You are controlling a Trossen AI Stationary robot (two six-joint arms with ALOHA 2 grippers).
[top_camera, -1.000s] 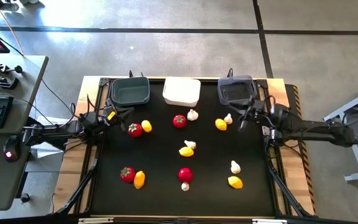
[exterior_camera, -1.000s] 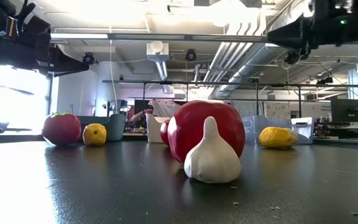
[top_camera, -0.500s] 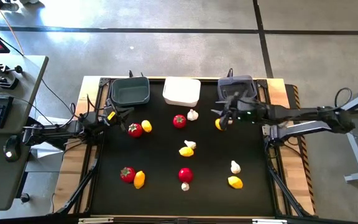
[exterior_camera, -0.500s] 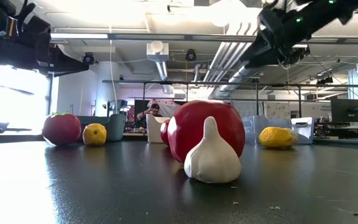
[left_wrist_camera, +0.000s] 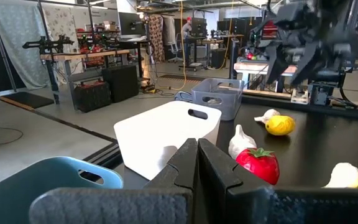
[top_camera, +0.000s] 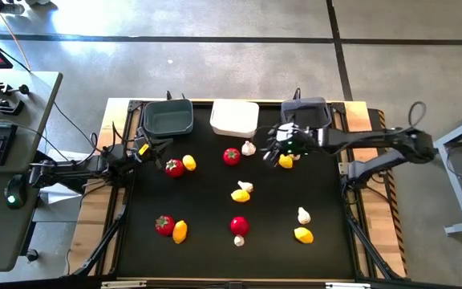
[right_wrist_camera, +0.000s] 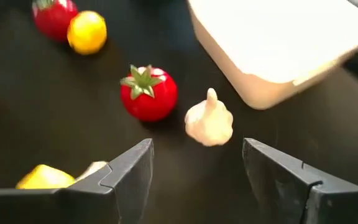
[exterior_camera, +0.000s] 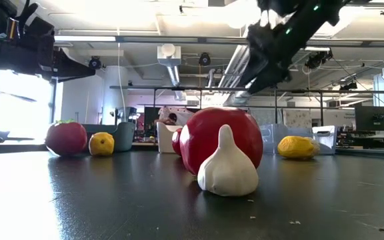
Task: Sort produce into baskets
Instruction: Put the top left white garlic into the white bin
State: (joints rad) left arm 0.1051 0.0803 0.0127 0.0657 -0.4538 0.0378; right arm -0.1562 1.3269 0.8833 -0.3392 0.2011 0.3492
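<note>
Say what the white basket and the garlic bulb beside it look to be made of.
White basket: likely moulded plastic, smooth matte walls, rounded corners, cut-out handle slot seen from the left wrist. Garlic bulb: probably plastic or rubbery toy material, uniform off-white with a soft sheen; which one is unclear.

In the high view we cannot see the lemon [top_camera: 285, 161] whole: the right claw [top_camera: 273, 147] hangs over part of it. In the low view a tomato [exterior_camera: 220, 140] hides the white basket behind it. In the left wrist view the right claw [left_wrist_camera: 309, 43] is blurred.
</note>
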